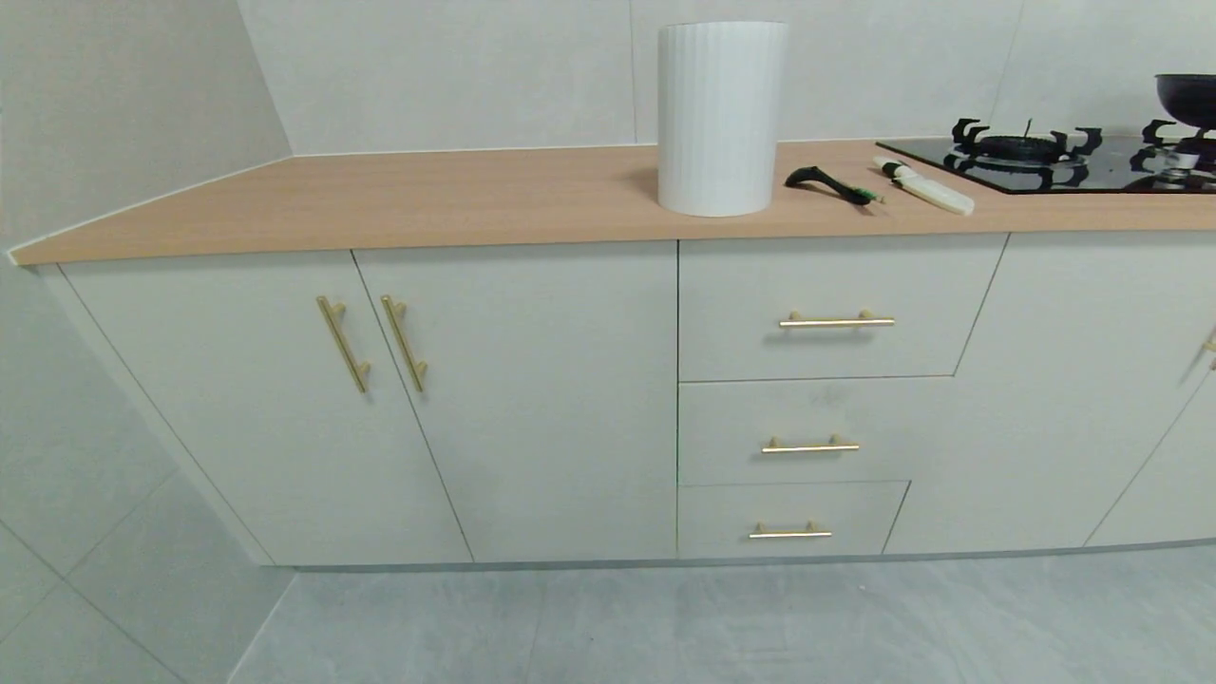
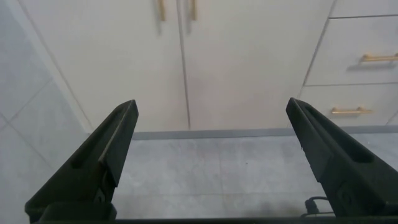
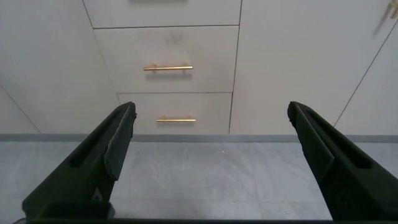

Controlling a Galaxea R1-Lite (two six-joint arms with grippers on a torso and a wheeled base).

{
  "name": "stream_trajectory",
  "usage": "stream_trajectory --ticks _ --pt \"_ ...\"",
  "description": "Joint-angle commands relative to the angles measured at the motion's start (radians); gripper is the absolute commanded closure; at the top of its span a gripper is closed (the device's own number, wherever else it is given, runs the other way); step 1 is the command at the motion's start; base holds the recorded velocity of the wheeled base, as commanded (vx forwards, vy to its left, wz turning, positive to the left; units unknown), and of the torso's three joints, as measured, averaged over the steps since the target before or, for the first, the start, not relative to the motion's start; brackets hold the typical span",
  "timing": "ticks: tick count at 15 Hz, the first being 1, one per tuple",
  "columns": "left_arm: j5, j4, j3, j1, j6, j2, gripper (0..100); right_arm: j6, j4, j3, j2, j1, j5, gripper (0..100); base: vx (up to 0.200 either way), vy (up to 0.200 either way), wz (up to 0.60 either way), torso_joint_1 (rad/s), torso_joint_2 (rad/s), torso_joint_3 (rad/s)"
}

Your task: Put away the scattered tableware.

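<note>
Tableware numbers two pieces, both up on the wooden table (image 1: 427,199) just right of the white ribbed canister (image 1: 722,119). Both are well apart from the left gripper (image 2: 211,109) and the right gripper (image 3: 211,111), which hang low before the cupboard fronts, far beneath the canister.

From the left: the left gripper has its two dark fingers spread wide with nothing between them. It faces the grey floor (image 2: 205,168) and the foot of the two cupboard doors (image 1: 237,408). Those two doors stand below and left of the canister, each with one gold handle (image 1: 343,344).

The single canister stands upright near the table's front edge. Beneath it and a little to the right are three drawers (image 1: 817,275) stacked one over another, each with one gold bar handle (image 1: 836,321). The right gripper, likewise gaping wide and empty, faces the lower two of these drawers.

Right of the canister and nearest it, one black-handled tool (image 1: 831,183) with a green tip lies flat on the table. Just beyond it, not touching, lies one white knife (image 1: 926,185) with a dark handle, angled with the handle toward the wall. Farther right of the canister sits one black gas hob (image 1: 1064,161) showing two burner grates. One dark pan (image 1: 1187,95) rests on the farther grate at the edge of view.
</note>
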Motion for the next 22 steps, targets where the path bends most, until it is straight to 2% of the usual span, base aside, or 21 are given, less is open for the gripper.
stream_trajectory --ticks 1,6,13,22 --pt "0.0 0.0 0.0 -0.001 0.0 0.0 0 0.0 -0.001 0.0 0.001 0.0 0.001 0 0.0 0.0 0.0 0.0 0.0 0.0" --pt "0.0 0.0 0.0 -0.001 0.0 0.002 0 0.0 -0.001 0.0 0.001 0.0 0.001 0 0.0 0.0 0.0 0.0 0.0 0.0" --pt "0.0 0.0 0.0 0.0 0.0 0.0 0 0.0 -0.001 0.0 0.001 0.0 0.001 0 0.2 0.0 0.0 0.002 0.01 0.0" --pt "0.0 -0.001 0.0 -0.001 0.001 0.0 0 -0.005 -0.001 0.0 0.001 0.0 0.001 0 0.0 0.0 0.0 0.0 0.0 0.0"
